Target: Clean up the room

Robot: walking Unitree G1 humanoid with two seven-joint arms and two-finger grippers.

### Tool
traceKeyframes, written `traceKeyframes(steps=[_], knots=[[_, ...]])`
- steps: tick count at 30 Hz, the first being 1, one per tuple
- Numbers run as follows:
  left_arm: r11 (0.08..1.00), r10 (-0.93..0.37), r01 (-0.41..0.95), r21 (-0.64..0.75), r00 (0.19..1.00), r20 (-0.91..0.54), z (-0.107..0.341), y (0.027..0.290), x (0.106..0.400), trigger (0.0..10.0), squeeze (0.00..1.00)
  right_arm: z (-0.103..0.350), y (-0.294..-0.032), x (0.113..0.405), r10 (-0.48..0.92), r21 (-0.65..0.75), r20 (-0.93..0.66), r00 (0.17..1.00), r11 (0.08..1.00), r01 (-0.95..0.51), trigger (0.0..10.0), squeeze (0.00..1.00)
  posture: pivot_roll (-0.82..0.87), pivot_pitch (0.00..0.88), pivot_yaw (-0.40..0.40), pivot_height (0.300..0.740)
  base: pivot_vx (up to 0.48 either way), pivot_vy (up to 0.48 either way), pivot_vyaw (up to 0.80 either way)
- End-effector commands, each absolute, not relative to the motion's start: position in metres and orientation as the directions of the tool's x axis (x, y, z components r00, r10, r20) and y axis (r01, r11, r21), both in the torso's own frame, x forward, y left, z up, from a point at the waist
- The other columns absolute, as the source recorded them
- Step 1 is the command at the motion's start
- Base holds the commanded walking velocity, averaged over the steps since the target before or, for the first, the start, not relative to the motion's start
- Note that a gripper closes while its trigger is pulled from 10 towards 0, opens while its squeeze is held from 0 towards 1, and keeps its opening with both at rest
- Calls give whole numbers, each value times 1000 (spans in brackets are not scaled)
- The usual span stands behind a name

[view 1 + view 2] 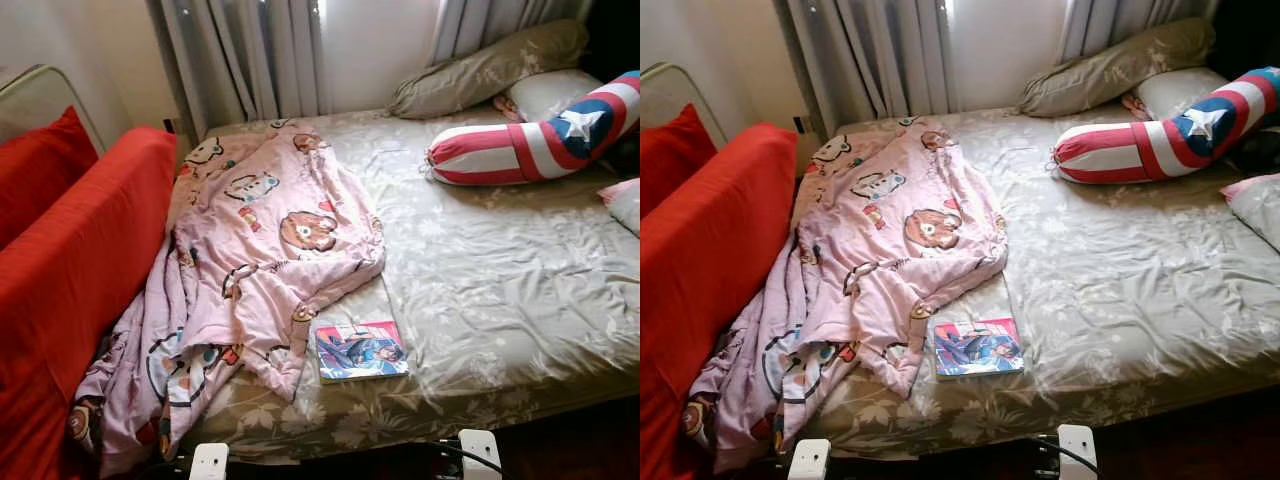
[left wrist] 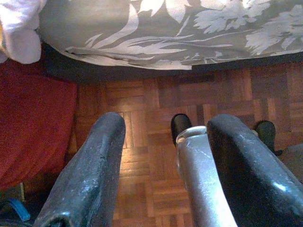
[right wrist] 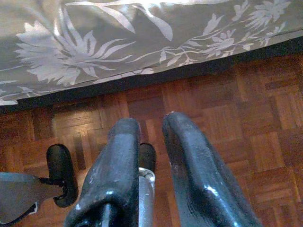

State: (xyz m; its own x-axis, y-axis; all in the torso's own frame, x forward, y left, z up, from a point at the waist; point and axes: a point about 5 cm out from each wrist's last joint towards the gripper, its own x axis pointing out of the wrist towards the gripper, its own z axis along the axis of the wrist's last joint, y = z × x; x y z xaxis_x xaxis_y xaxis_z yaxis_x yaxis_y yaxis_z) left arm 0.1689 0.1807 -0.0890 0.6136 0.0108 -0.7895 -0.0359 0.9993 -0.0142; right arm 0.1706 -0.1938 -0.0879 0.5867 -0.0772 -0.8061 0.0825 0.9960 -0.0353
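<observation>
A crumpled pink cartoon-print blanket lies over the left half of the bed and hangs off its near-left corner. A colourful book rests flat on the sheet near the front edge, beside the blanket. A red, white and blue bolster with a star lies at the head. My left gripper hangs low over the parquet floor by the bed edge, open. My right gripper hangs likewise above the floor, its fingers nearly together and holding nothing.
A red sofa with cushions stands against the bed's left side. An olive pillow, a white pillow and a pink pillow sit at the far right. Curtains hang behind the bed.
</observation>
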Motion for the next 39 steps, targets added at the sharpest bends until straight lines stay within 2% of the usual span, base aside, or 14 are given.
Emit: traceKeyframes(steps=[1,27,33,39], knots=[[999,16,-46,-15,606,-795,-90,183,166,10000,0,-89,-193,169,-72,-29,-811,580,996,83,10000,0,9,0,62,740,0,0,0],[997,-8,-53,-50,603,-798,-90,175,168,10000,0,-87,-201,172,-82,-57,-809,582,997,61,10000,0,-3,0,33,740,0,0,0],[996,-22,-55,-69,601,-799,-91,170,168,10000,0,-85,-207,174,-86,-71,-806,586,996,49,10000,0,-1,0,20,740,0,0,0],[997,-27,-46,-68,599,-800,-91,170,168,10000,0,-84,-224,167,-98,-87,-814,573,995,46,10000,0,1,0,20,740,0,0,0]])
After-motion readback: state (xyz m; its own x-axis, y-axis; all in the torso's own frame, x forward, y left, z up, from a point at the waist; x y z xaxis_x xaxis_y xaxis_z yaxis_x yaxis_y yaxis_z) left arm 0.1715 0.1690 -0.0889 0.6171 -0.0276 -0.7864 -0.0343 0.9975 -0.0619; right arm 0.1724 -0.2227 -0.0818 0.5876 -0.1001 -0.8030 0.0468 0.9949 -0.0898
